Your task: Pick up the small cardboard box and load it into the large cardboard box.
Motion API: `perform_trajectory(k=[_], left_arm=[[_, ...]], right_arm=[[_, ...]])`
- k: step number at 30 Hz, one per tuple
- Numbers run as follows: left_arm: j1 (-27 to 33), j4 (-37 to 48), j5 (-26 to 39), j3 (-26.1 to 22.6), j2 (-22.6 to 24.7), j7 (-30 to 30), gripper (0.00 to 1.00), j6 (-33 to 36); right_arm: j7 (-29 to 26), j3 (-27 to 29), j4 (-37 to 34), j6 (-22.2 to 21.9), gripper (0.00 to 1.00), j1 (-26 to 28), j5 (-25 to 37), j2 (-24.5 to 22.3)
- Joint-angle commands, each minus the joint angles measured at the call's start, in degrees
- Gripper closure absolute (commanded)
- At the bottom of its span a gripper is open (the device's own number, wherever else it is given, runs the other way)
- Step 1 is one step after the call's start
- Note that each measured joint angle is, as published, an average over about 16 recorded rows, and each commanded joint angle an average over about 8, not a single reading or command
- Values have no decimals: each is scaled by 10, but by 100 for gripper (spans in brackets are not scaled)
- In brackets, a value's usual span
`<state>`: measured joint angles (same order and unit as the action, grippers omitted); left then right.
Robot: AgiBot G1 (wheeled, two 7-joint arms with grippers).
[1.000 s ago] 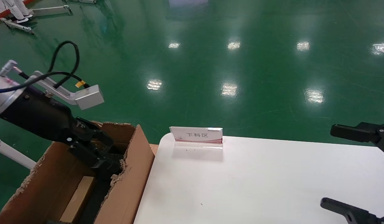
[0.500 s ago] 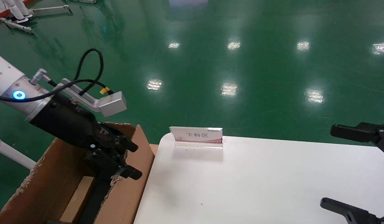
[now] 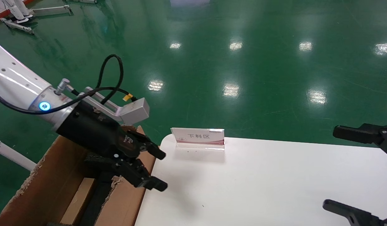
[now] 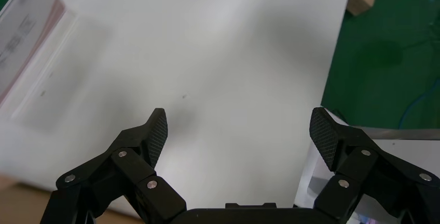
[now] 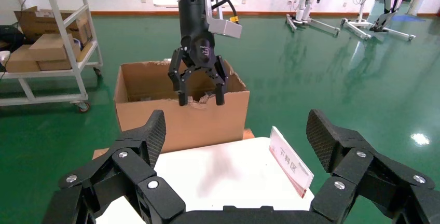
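I have the left gripper (image 3: 159, 171) up over the right wall of the large cardboard box (image 3: 130, 191), out across the left edge of the white table (image 3: 259, 182), with its jaws spread wide and nothing between them; through the left wrist view the two ribbed fingertips (image 4: 157, 133) stand well apart above bare white tabletop. The large cardboard box sits at the near left, just beside the table, its torn, ragged edges showing along the right wall, and from the right wrist view I see it (image 5: 207, 120) on the green floor (image 3: 243, 62) with my left gripper (image 5: 198, 97) hanging just above its near rim. Down inside the carton, against the left wall, I can make out a smooth brown face that I take for the small cardboard box (image 3: 79, 201), next to a strip of black lining; only part of it shows. On the far edge of the table stands a small sign holder (image 3: 198, 137) with red-and-white card. The right gripper (image 3: 353, 175) waits at the right edge of the table, jaws spread wide and holding nothing
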<state>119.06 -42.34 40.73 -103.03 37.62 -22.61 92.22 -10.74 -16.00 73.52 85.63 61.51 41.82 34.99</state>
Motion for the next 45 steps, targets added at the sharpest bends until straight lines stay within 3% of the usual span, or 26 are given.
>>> perform_trajectory(k=[1, 45], left_arm=[[-13, -7, 0, 20, -1, 3, 0, -1], [-286, -156, 6, 433, -13, 59, 0, -33]], right_arm=[[0, 0, 0, 0, 0, 0, 0, 0], [0, 0, 0, 0, 0, 0, 0, 0]])
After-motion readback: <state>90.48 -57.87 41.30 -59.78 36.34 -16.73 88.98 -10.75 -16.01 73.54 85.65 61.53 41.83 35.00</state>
